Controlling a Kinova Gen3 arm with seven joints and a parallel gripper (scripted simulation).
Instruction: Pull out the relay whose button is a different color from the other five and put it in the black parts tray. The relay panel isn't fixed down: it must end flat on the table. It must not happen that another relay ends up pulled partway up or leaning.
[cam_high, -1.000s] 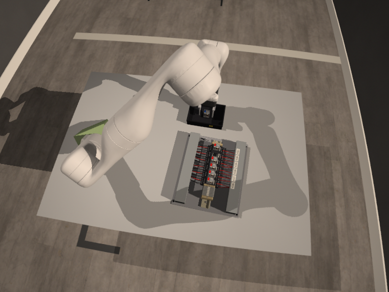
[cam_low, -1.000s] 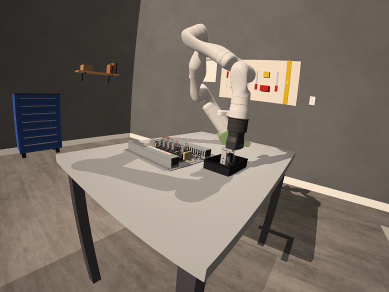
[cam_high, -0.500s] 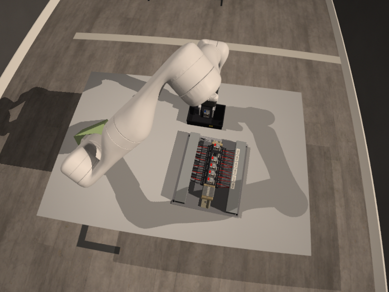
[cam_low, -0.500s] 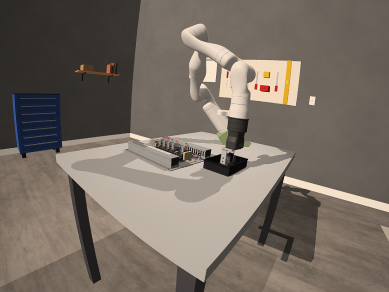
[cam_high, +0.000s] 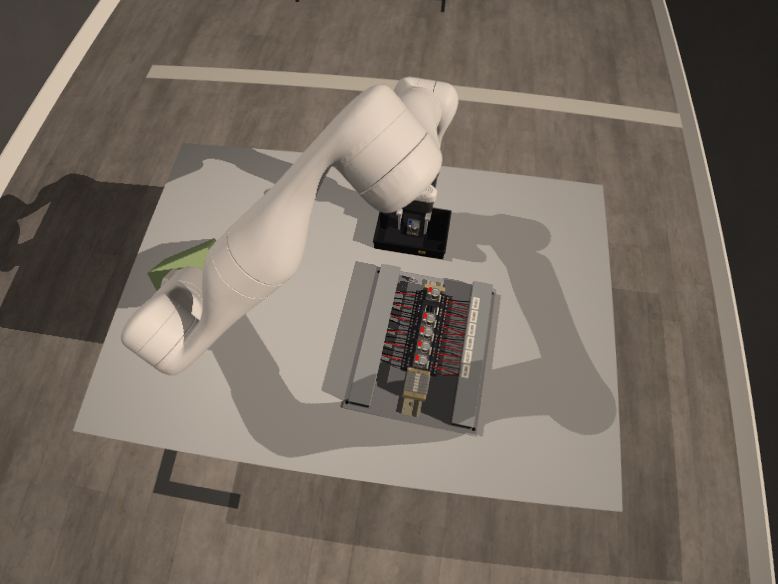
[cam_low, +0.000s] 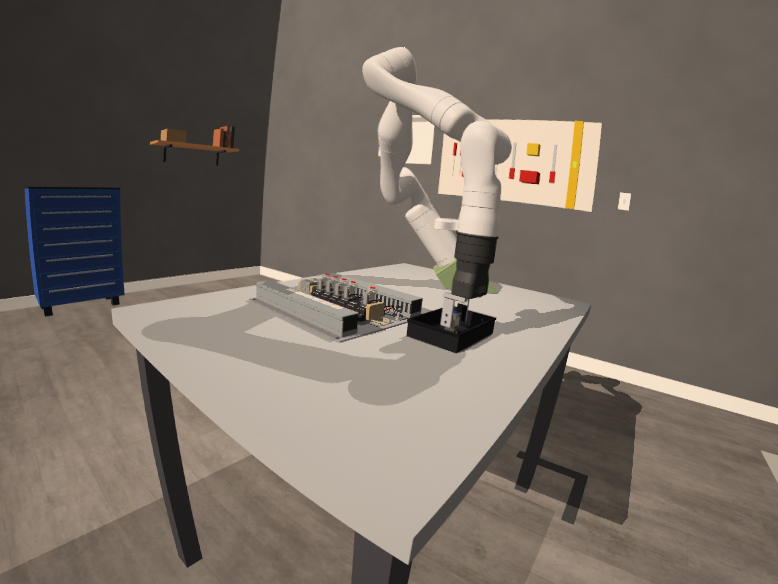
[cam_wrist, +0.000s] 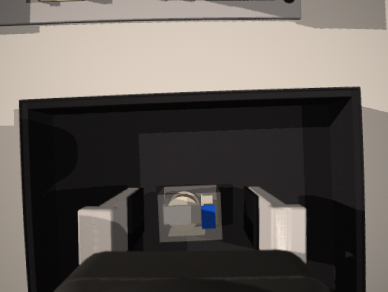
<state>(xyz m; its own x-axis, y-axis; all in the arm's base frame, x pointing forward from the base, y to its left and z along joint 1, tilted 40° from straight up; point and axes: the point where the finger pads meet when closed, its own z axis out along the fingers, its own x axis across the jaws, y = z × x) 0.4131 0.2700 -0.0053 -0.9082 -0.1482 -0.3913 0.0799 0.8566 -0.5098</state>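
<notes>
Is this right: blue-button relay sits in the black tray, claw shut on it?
Not quite. The claw is open: the wrist view shows its fingers standing apart from the relay. The relay does sit in the black tray.

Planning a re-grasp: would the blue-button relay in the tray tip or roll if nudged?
The relay looks boxy and flat-sided, so probably won't roll. Its clear casing may be slick. The open hand straddles it without touching.

open jaws flank the relay (cam_wrist: 190, 214) with gaps, tray (cam_wrist: 200, 96) walls all around.
</notes>
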